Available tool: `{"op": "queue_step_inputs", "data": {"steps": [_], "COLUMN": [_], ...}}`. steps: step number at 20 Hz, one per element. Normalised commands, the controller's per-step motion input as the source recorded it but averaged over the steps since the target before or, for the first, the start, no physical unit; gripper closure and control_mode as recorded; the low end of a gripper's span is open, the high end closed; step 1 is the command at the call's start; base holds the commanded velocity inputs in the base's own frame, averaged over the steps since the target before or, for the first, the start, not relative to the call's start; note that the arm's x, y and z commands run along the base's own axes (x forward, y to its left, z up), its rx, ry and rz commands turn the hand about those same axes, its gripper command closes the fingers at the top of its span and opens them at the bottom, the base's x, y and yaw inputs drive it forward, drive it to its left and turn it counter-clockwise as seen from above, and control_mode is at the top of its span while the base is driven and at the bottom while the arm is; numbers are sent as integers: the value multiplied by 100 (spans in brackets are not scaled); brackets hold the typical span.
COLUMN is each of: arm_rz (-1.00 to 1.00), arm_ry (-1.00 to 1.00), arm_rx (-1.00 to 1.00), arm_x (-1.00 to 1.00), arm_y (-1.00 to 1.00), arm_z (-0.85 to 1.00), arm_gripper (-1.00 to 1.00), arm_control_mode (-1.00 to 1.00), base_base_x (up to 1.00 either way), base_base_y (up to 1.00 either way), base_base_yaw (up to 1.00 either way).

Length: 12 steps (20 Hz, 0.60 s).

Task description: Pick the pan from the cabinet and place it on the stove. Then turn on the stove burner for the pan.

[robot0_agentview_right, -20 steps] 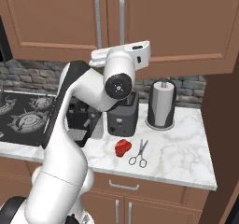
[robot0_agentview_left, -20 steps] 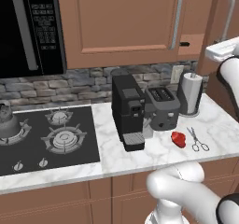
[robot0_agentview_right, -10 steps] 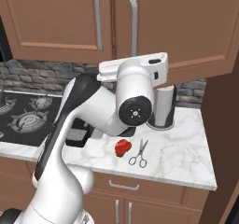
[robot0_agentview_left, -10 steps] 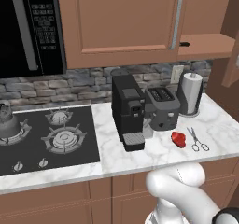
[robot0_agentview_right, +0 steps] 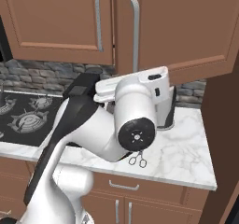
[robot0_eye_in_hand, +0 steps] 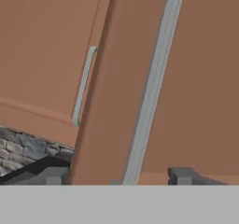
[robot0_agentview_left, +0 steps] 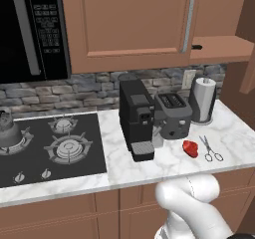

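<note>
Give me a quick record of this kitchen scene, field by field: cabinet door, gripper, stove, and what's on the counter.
cabinet door: the door with the bar handle stands partly swung out from the cabinet
gripper: gripper open, fingertips either side of the bar handle's lower end, nothing held
stove: stove with a large burner bare; kettle on the left burner
counter: coffee machine, toaster, paper towel roll, scissors, red item
pan: not set on the stove yet
</note>
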Motion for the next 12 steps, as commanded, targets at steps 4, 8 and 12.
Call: {"op": "queue_step_inputs", "data": {"steps": [4,8,12], "arm_rz": [-12,-21,-23], "arm_ry": [-13,-14,-10], "arm_rx": [-3,-11,-21], "arm_x": [-56,-52,-18], "arm_y": [10,73,100], "arm_z": [0,0,0], "arm_gripper": [-100,-100,-100], "arm_control_mode": [-100,-100,-100], "base_base_x": [0,0,0], "base_base_y": [0,0,0], "base_base_yaw": [0,0,0]}}
